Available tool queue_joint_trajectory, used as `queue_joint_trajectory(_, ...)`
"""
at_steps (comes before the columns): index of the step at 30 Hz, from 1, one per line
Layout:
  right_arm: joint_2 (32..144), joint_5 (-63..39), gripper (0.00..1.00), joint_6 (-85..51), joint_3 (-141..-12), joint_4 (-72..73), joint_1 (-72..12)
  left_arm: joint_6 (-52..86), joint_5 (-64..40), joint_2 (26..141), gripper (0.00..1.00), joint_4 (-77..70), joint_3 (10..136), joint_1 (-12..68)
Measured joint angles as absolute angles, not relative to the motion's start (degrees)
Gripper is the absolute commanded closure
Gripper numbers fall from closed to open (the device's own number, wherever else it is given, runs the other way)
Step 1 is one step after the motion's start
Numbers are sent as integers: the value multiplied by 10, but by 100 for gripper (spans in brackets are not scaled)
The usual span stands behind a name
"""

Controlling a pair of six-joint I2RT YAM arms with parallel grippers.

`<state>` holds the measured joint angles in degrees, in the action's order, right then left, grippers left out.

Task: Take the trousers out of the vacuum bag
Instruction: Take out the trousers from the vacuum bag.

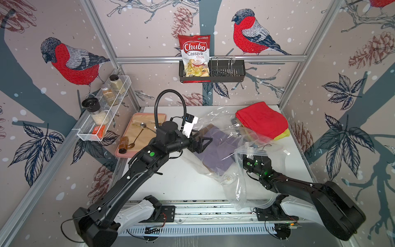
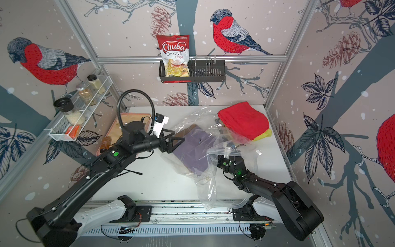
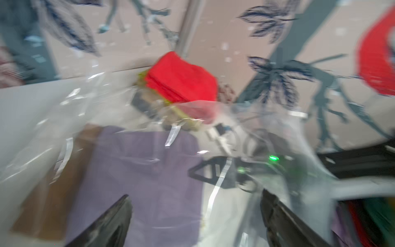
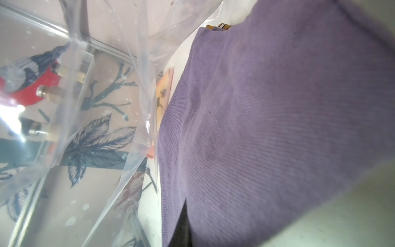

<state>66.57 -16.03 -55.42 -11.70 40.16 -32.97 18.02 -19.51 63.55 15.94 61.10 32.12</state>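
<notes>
White tabletop [image 1: 181,181] bears the clear, crinkly plastic vacuum bag [image 1: 239,192], with folded purple cloth trousers [image 1: 220,149] inside. My left claw [image 1: 205,145] hovers spread outside the film. My right claw [image 3: 198,174], pressed together, sits at the mouth. Left should pinch only film while right draws 1 garment out.

Across the middle and right of the table [image 1: 181,184], from the front edge back toward the far wall: the vacuum bag [image 1: 243,192]. Inside it: two trousers, the upper pair [image 1: 220,149] lying on the lower pair [image 1: 210,127]. Behind and right of the bag, in the far right corner and against its plastic: a stack of trousers [image 1: 263,119]. Left of the bag, at the far left: a tray [image 1: 149,119] bearing a spoon [image 1: 131,145] and, at its near end, a bottle [image 1: 123,143]. On the back wall: a basket [image 1: 226,71] holding a chips packet [image 1: 194,55] at its left end. On the left wall: a wire shelf [image 1: 85,129] with jars [image 1: 111,94].
</notes>
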Motion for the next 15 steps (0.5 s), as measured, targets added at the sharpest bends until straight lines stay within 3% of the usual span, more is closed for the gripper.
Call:
queue_joint_trajectory(2, 663, -160, 100, -554, -117, 398, -329, 187, -133, 675, 25, 182, 613, 306)
queue_joint_trajectory(9, 654, -160, 100, -554, -108, 399, -330, 209, -8, 809, 24, 186, 653, 239)
queue_joint_trajectory(15, 648, -160, 100, -554, -103, 399, -330, 235, -18, 919, 14, 177, 658, 192)
